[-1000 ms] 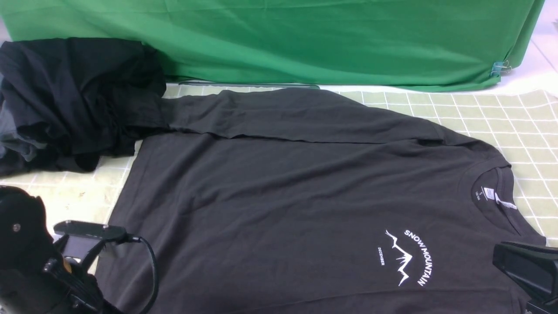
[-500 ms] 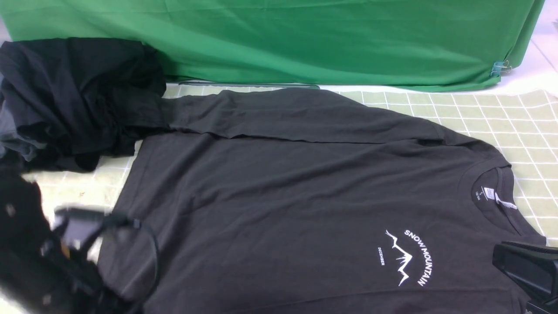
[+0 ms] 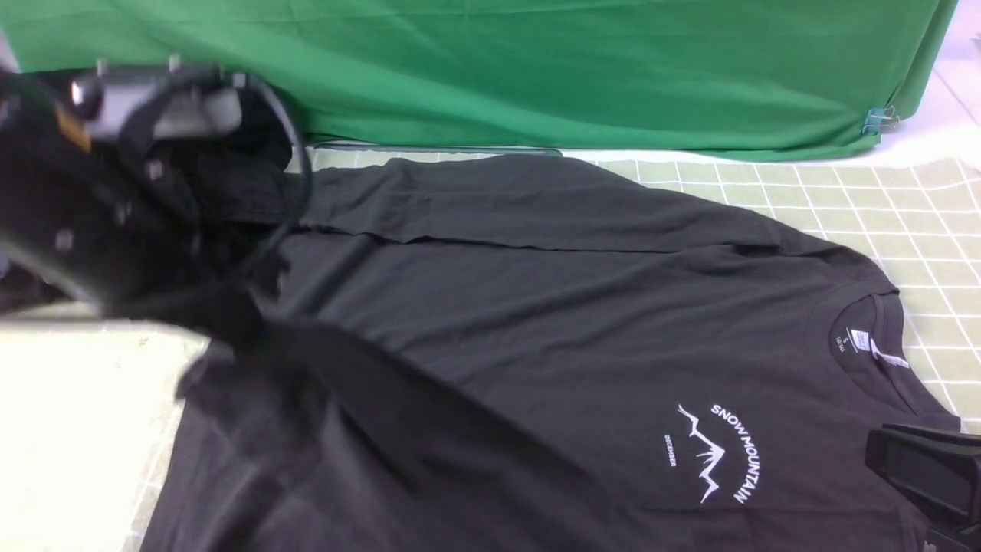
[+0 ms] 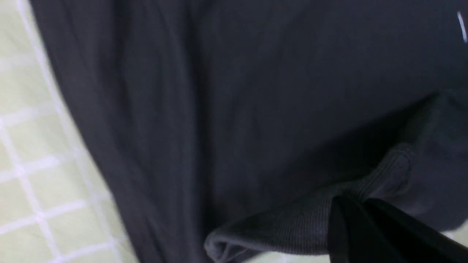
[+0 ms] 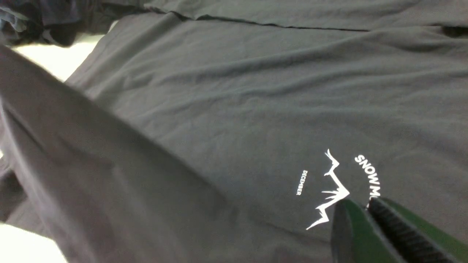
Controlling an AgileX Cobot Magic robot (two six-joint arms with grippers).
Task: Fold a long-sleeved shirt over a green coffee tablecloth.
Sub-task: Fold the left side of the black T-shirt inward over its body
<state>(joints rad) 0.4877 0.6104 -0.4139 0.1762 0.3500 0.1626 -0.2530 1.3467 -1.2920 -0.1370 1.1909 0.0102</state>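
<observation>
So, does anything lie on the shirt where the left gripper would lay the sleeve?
Nothing visible does. The left gripper is shut on the cuff; the middle of the shirt is bare, and the black garments lie past its hem.

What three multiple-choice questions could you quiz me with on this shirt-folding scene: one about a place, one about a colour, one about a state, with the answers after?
1. Where is the plain vivid green fabric relative to the long-sleeved shirt?
A. Beyond it, on the far side
B. Underneath it
C. Bunched on top of it

2. What colour are the grid lines on the green coffee tablecloth?
A. Red
B. White
C. Black

3. What state is the left pincer in?
A. Open above bare cloth
B. Shut on nothing
C. Shut on the shirt's ribbed cuff

Answers:
1 A: the front view shows it past the shirt's far sleeve.
2 B: thin white lines cross the pale cloth.
3 C: the left wrist view shows the cuff pinched at its tips.
</observation>
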